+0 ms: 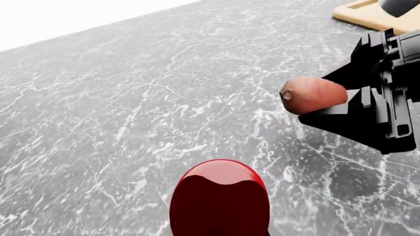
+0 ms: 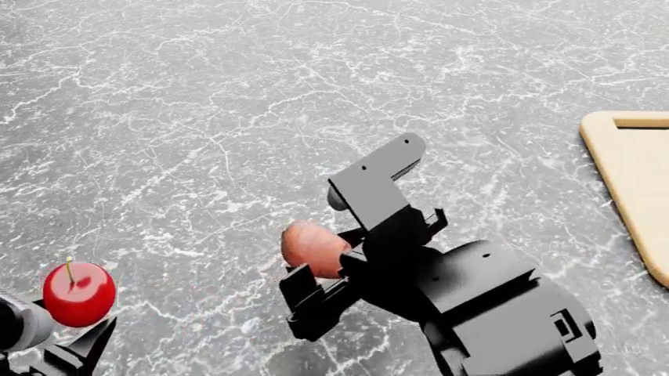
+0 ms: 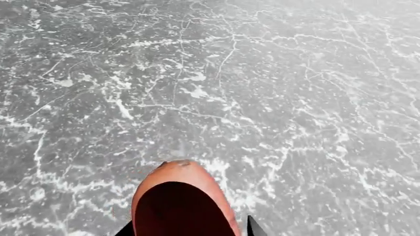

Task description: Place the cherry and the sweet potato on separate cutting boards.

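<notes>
Countertop [image 2: 262, 94]: dark grey marble-patterned surface with white veining, filled all three views. A plain white area [image 1: 59, 17] lay beyond its straight far edge, seen in the left wrist view only.

Open marble counter [image 2: 262, 94] between the right gripper [image 2: 313, 278] holding sweet potato [image 2: 312, 247] and cutting board [image 2: 632, 188]; nothing standing in that lane.

A dark grey marble-patterned countertop [image 2: 209, 117] with white veining fills the head view. At the right edge of the frame a pale beige cutting board [image 2: 638, 188] lies flat on it, its slot probably near the upper end.
</notes>
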### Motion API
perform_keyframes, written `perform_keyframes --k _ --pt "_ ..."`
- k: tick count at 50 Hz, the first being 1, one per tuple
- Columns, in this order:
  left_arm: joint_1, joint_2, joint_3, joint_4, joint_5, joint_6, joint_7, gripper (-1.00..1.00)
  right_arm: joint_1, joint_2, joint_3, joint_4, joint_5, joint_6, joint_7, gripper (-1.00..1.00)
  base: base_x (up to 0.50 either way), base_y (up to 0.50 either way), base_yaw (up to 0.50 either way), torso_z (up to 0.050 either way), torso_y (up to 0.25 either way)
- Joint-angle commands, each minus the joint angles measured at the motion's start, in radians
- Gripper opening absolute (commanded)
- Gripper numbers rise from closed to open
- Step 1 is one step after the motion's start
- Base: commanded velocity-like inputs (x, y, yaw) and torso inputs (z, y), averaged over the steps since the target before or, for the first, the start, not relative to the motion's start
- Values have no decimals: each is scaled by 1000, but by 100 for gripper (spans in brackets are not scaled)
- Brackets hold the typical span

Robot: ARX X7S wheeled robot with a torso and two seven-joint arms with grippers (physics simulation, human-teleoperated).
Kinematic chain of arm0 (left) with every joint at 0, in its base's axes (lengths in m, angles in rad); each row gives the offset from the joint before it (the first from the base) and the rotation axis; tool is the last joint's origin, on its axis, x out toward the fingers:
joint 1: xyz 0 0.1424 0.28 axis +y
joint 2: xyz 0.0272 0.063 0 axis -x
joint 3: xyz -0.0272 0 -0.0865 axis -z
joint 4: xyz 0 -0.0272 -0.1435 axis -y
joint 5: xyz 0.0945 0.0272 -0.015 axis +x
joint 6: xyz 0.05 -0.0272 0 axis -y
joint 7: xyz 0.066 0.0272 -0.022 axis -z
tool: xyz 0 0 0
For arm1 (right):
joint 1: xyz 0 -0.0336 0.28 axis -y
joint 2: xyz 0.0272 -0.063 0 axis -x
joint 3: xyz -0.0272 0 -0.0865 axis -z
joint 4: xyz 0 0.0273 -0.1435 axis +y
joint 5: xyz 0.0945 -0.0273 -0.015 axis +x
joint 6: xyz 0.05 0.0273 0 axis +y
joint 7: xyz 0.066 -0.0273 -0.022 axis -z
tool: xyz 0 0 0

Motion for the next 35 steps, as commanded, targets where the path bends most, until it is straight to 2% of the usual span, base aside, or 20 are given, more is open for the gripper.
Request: perform_keyframes --k 1,13,15,23,35 --pt "-36 33 32 -32 39 72 61 -100 -65 65 168 -137 3 9 113 -100 0 0 0 0 0" --pt "-45 33 47 -39 40 84 62 -100 -44 56 292 23 -107 -146 317 -100 0 0 0 0 0" --pt "-39 34 51 -39 47 91 67 -100 -39 66 268 45 -137 -175 316 -100 0 0 0 0 0" --pt "-34 32 58 -40 49 101 68 -100 -7 63 312 194 -155 -241 348 -100 0 0 0 0 0" --pt "-38 26 64 -42 40 102 58 -100 -27 79 335 203 -146 -285 345 -100 0 -22 0 0 1"
